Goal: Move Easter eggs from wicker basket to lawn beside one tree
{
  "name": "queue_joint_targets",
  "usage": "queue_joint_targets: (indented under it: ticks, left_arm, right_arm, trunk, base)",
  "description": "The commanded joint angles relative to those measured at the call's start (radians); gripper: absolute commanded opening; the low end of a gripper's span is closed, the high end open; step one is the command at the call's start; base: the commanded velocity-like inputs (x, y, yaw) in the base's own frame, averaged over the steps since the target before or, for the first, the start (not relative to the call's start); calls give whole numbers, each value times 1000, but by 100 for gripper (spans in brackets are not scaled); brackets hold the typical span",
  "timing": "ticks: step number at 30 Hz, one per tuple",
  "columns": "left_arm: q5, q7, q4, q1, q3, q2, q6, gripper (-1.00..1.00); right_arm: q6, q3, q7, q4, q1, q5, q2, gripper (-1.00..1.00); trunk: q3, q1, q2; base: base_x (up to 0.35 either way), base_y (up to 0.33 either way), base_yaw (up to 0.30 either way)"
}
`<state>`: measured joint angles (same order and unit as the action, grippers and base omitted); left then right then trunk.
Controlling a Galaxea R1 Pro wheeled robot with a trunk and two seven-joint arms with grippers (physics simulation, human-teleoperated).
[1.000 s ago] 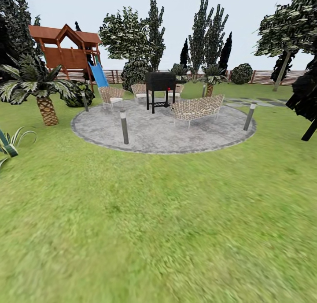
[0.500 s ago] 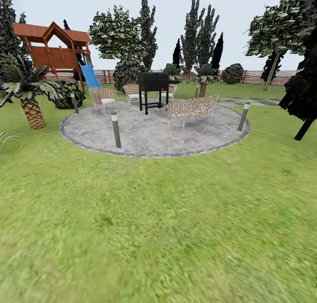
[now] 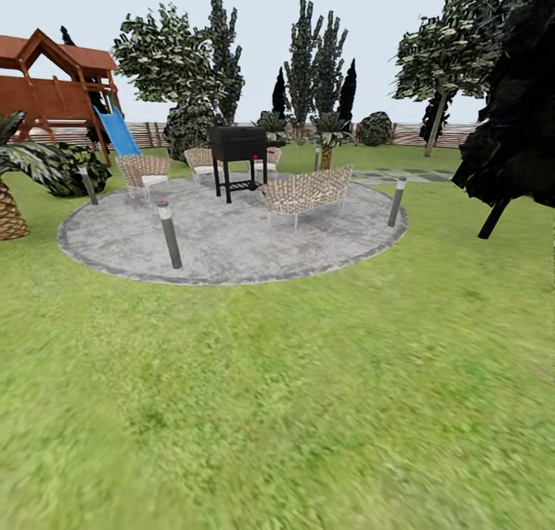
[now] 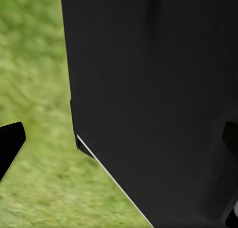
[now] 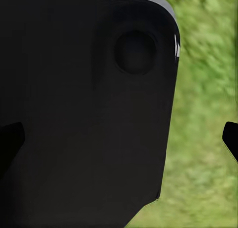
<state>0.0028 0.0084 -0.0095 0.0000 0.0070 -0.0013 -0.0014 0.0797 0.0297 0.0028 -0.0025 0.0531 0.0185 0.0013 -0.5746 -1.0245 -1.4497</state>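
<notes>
The lawn [image 3: 293,407] spreads wide, short and blurred green, around one round grey paved patch [image 3: 231,233] (four wicker seats, one black grill [image 3: 238,146]). A pale-trunked tree [image 3: 439,60] stands by the slat fence [image 3: 455,133]. Both grippers' fingertips sit wide apart, holding nothing.

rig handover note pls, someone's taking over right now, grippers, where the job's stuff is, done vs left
Left gripper: fingertips spread, nothing between them. Right gripper: the same. Both wrist cameras face dark robot body over lawn.
The head view has lawn, a round paved patio with wicker seats and a black grill, and a pale-trunked tree by the fence.
Nothing is visibly done.
Left: find the basket, carry all three eggs to one tree.
</notes>
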Motion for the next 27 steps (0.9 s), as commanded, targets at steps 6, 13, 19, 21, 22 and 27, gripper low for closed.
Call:
queue_joint_targets:
  ticks: [6, 13, 19, 21, 22, 27]
  left_arm:
    - [0, 1, -1, 0, 1, 1, 0, 100]
    - [0, 1, -1, 0, 1, 0, 0, 100]
    - [0, 1, -1, 0, 1, 1, 0, 100]
    - [0, 1, -1, 0, 1, 2, 0, 100]
    - [0, 1, -1, 0, 1, 2, 0, 100]
    - [0, 1, -1, 0, 1, 3, 0, 100]
  right_arm:
    - [3, 3, 0, 1, 1, 3, 2, 100]
    - [3, 3, 0, 1, 1, 4, 5, 100]
    - [2, 4, 0, 3, 1, 4, -1, 100]
    - [2, 5, 0, 4, 1, 5, -1, 100]
    - [1, 5, 0, 4, 1, 6, -1, 100]
    - [2, 5, -2, 4, 1, 39, 0, 100]
  trunk:
    - [-1, -1, 0]
    - [-1, -1, 0]
    - [-1, -1, 0]
    - [-1, -1, 0]
    - [-1, -1, 0]
    - [-1, -1, 0]
  base:
    - [325, 0, -8]
    - [325, 0, 48]
    - [325, 0, 135]
    - [325, 0, 9]
    - [325, 0, 4]
    - [325, 0, 1]
